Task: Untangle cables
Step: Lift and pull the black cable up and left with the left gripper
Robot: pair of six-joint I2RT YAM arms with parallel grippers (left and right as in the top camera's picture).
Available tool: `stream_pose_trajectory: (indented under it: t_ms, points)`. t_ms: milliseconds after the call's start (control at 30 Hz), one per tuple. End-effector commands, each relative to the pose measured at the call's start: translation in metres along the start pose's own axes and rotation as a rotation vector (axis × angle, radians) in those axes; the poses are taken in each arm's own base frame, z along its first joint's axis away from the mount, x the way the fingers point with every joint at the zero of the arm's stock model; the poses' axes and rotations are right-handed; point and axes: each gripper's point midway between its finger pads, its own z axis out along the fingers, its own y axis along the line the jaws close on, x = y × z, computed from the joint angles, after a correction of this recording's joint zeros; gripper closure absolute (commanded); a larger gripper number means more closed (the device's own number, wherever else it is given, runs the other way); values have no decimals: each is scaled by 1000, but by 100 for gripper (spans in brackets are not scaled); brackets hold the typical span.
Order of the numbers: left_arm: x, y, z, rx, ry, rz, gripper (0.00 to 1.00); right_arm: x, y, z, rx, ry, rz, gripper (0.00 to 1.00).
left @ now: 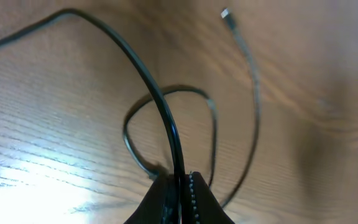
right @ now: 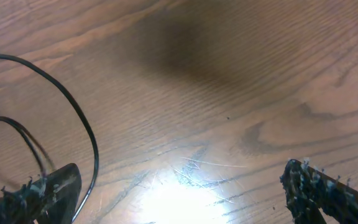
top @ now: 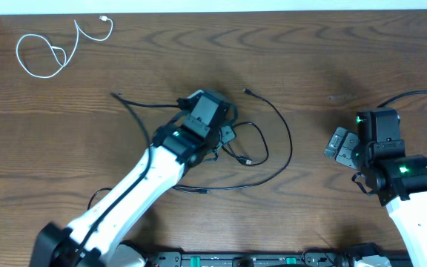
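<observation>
Starting overhead: left gripper point(top: 223, 132) holds one strand well above black cables point(top: 276, 137), looped together at middle of table point(top: 332, 52); white cable point(top: 47, 52) lies well apart near far left corner, separated. Right gripper point(top: 338, 143) waits right, clear room between, edges distant. Left wrist: jaws clamped on one black strand, loop beyond, likely set for pulling free. Right wrist: jaws wide apart, nothing held, black cables close beside one finger.
</observation>
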Motion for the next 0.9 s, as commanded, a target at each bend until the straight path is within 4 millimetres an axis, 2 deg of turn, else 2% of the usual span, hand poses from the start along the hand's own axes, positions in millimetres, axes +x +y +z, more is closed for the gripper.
stream_pose_trajectory:
  t_ms: [0, 100, 300, 400, 467, 633, 700, 733, 867]
  points:
    - [-32, -1, -29, 25, -145, -20, 93, -2, -2, -1, 5, -9, 18, 1]
    - [-53, -3, -55, 59, -252, -22, 93, -2, -2, -1, 5, -9, 18, 1]
    - [-72, -48, -122, 275, -426, 262, 93, -2, -2, -1, 5, -9, 19, 1]
    - [-79, -69, -170, 403, -550, 384, 93, -2, -2, -1, 5, -9, 19, 1]
    - [-85, -79, -209, 484, -659, 423, 93, -2, -2, -1, 5, -9, 19, 1]
    - [-92, -91, -288, 600, -909, 545, 93, -2, -2, -1, 5, -9, 19, 1]
    - [-98, -84, -307, 579, -991, 531, 93, -2, -2, -1, 5, -9, 18, 1]
    - [-102, -79, -310, 556, -1011, 511, 92, -2, -2, -1, 5, -9, 18, 1]
    - [-115, -59, -304, 427, -1043, 446, 93, -2, -2, -1, 5, -9, 19, 1]
